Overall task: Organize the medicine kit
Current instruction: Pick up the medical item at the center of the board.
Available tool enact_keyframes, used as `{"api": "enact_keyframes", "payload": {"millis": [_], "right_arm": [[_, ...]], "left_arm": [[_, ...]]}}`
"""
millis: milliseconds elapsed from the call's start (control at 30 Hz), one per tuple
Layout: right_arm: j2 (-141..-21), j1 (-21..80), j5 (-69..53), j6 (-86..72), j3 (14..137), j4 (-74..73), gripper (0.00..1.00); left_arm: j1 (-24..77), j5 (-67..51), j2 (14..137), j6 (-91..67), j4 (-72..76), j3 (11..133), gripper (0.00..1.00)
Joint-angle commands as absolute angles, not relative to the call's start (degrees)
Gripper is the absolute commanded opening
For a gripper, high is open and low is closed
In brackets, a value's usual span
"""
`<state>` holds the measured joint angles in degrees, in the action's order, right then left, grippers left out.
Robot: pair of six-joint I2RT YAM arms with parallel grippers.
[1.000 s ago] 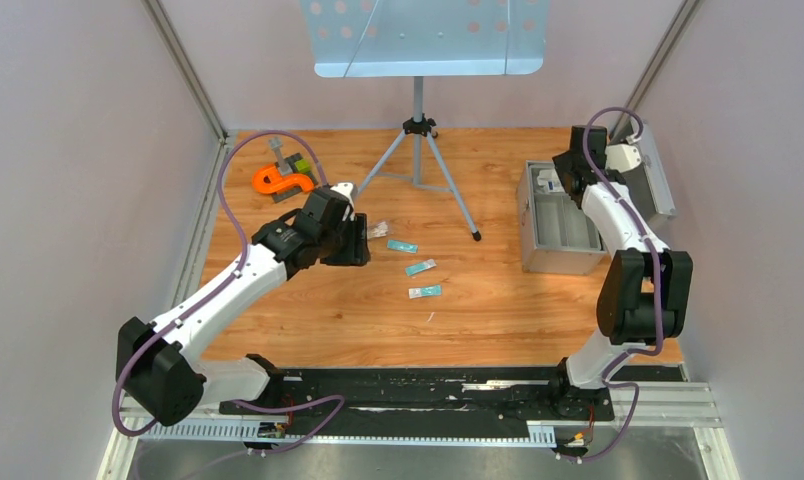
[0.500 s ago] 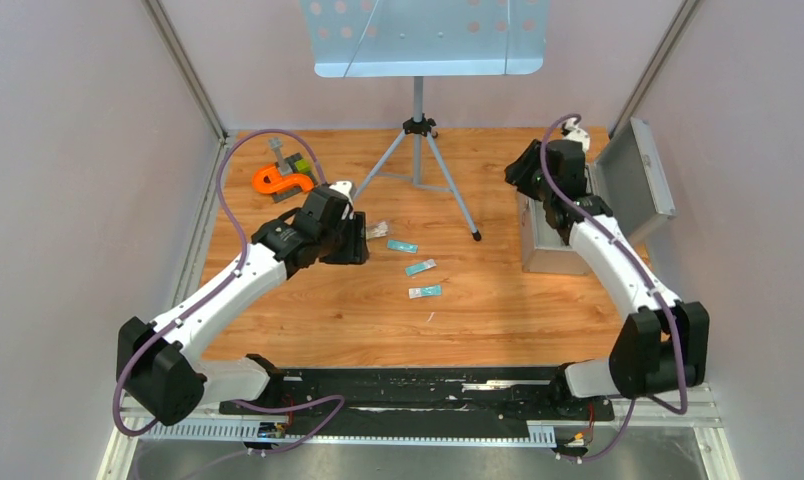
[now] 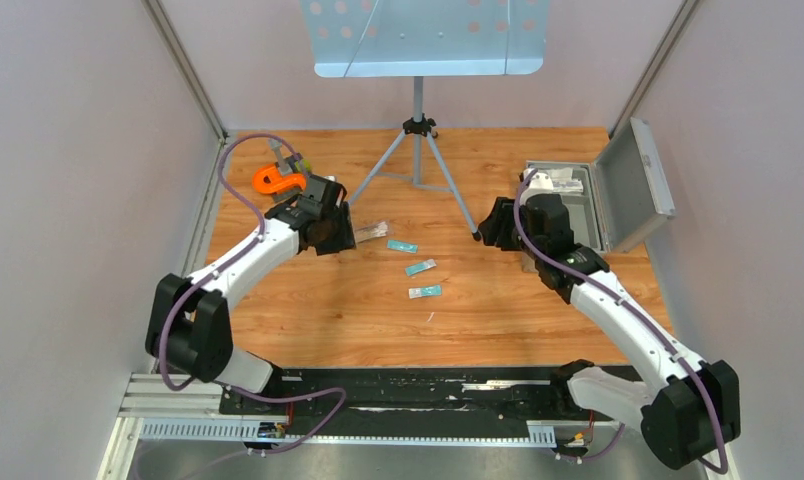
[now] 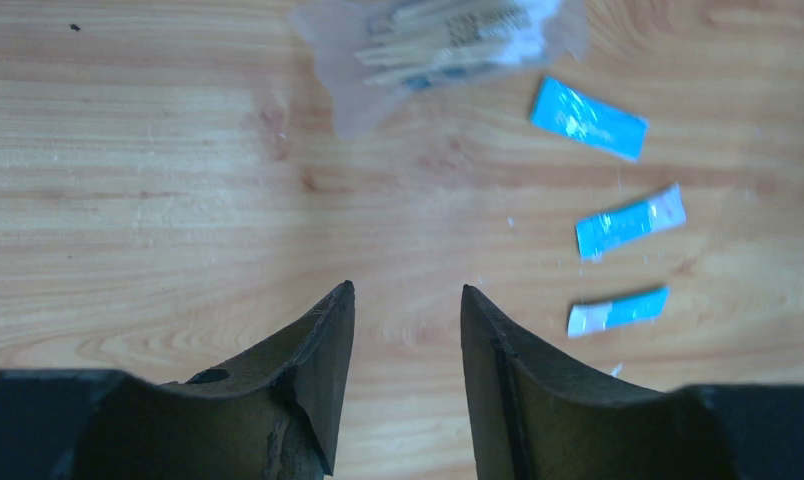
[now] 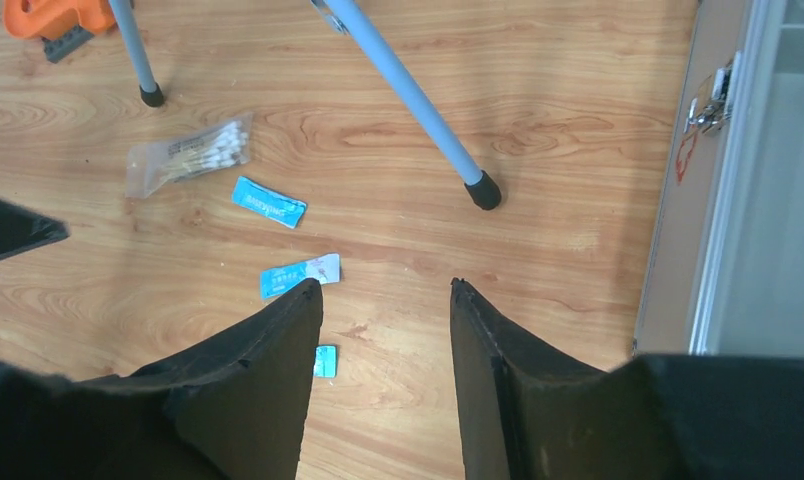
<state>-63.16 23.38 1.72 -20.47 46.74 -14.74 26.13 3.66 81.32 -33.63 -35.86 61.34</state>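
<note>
Nothing gripped, jaws apart

The medicine kit (image 3: pixel 633 188) is seen standing open at the table's (image 3: pixel 328 320) far right corner. The left gripper (image 4: pixel 406 290) and right gripper (image 5: pixel 386 285) are held parted, nothing clamped; three blue packets (image 3: pixel 421 267) are spread mid-table

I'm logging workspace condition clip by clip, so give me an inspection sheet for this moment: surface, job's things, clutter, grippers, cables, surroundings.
Surface: wooden tabletop, bare grain, a few small specks.
Job's things: medicine kit at the right, lid open; cotton-swab bag and three teal packets lying loose mid-table, outside the kit.
Clutter: orange tool at the far left; music stand on its tripod at the back centre.
Grippers: left gripper and right gripper, both with jaws apart and empty.
Cables: purple cable looping along each arm.
Surroundings: plain walls enclosing the table.
</note>
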Motion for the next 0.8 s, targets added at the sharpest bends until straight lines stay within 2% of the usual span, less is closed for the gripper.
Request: {"api": "enact_keyframes", "payload": {"millis": [0, 167, 400, 567, 733, 767], "right_arm": [[-59.2, 23.7, 3.2, -20.4, 47.6, -15.1, 0.49], [-57.7, 23.7, 3.3, -20.3, 48.3, -17.1, 0.50], [-57.0, 23.7, 3.7, -20.6, 48.3, -18.0, 0.51], [-56.7, 23.7, 3.7, -20.9, 48.5, -18.2, 0.51], [-56.3, 23.7, 4.1, -20.9, 48.8, -18.5, 0.51], [-56.3, 23.7, 4.0, -20.8, 48.9, -18.5, 0.51]], "left_arm": [[20.1, 1.9, 84.5, -45.5, -25.3, 59.2, 0.49], [15.7, -0.2, 88.5, -50.5, -15.8, 57.1, 0.47], [14.3, -2.7, 96.3, -51.9, -11.2, 57.6, 0.45], [14.2, -3.1, 98.9, -52.0, -8.8, 58.3, 0.32], [14.2, -3.8, 99.8, -52.1, -8.2, 57.9, 0.26], [14.2, -3.8, 99.7, -52.0, -8.2, 57.8, 0.20]]}}
